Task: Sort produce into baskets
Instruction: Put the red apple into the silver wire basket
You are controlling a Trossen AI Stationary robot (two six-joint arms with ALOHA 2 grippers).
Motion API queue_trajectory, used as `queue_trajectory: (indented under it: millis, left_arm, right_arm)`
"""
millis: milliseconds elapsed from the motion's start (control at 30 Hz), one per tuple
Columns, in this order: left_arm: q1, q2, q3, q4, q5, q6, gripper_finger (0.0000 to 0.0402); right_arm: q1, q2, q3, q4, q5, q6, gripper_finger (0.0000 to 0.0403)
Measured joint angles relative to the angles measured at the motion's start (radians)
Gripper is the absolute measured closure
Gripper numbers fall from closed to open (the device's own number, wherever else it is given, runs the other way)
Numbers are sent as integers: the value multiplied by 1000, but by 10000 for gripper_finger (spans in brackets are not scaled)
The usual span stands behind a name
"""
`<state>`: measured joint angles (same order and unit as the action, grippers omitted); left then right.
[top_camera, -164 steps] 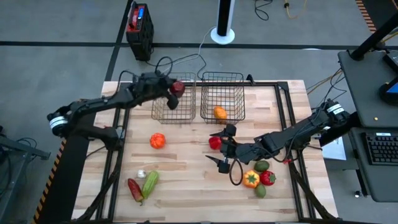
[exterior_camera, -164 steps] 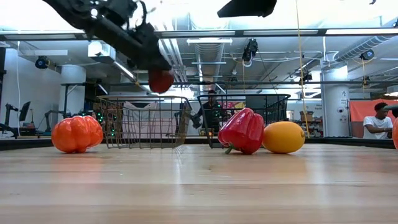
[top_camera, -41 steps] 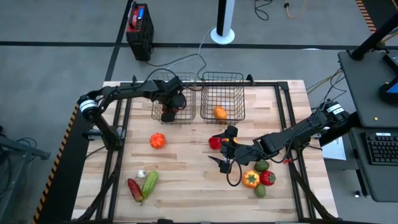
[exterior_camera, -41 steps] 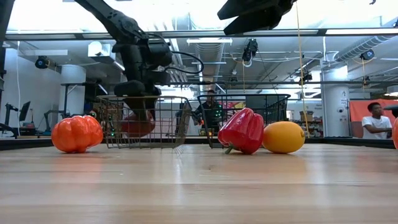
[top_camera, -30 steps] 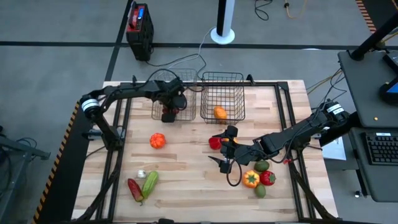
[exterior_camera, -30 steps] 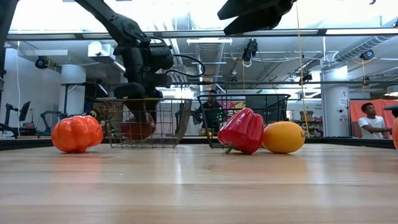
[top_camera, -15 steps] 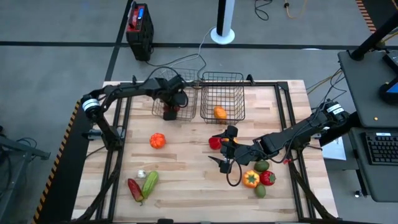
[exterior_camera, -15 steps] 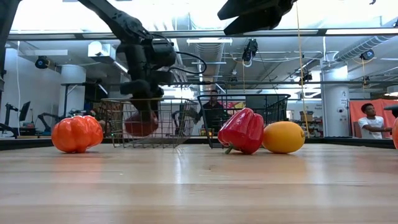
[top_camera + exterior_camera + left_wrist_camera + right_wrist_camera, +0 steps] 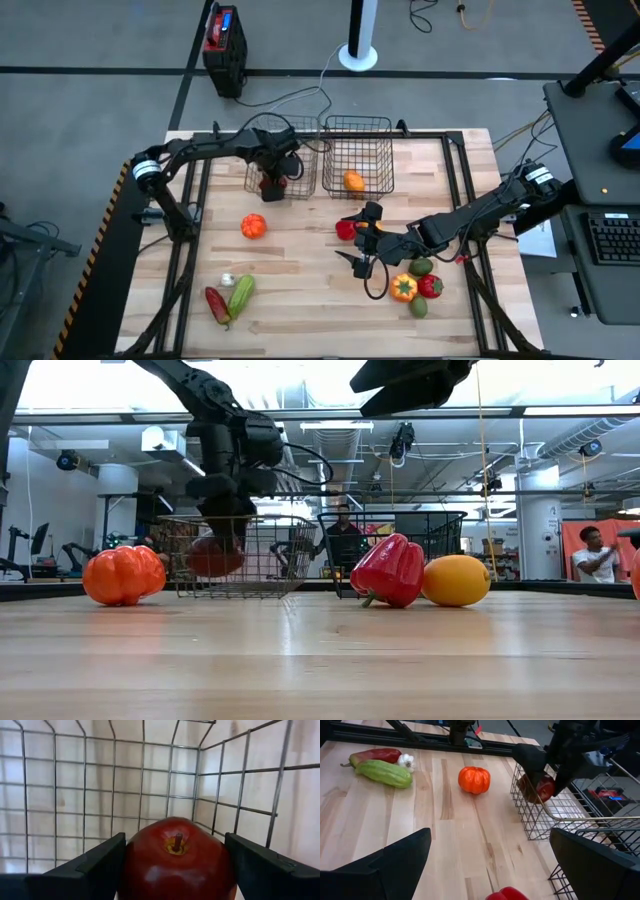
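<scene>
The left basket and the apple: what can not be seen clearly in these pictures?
- High view: the red apple in the left basket is mostly hidden under the left gripper.
- Left wrist view: the apple's underside is cut off by the picture edge, so whether it rests on the basket floor is unclear.
- Low view: mesh blurs the apple.

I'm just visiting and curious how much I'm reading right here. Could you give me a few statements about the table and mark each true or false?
1. The left hand is inside the left dark wire mesh basket, around a dark red apple. True.
2. The right wire mesh basket holds nothing. False: an orange round fruit lies in it.
3. The right hand is open above the wooden table. True.
4. The white garlic bulb sits in a basket. False: it lies on the table beside the long green vegetable.
</scene>
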<state>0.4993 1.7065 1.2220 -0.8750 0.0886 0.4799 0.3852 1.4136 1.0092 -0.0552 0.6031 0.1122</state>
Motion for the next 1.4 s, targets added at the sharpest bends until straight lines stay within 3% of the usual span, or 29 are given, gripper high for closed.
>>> queue_trajectory:
  millis: [200,533,800,1100,1400]
  left_arm:
    - [-17,-2,32,-22,-1,-2,103]
    - [7,0,169,-45,-153,178,103]
    - [100,91,216,-28,-152,219,103]
    - [105,211,267,-30,-149,243,103]
    - [112,235,269,-26,-123,242,100]
  right_arm:
    - [0,0,0,0,0,1,3]
    - [0,0,0,0,0,2,3]
    - [0,0,-1,0,0,2,3]
    - [0,0,-6,-1,0,1,3]
    - [0,0,-11,-1,0,1,3]
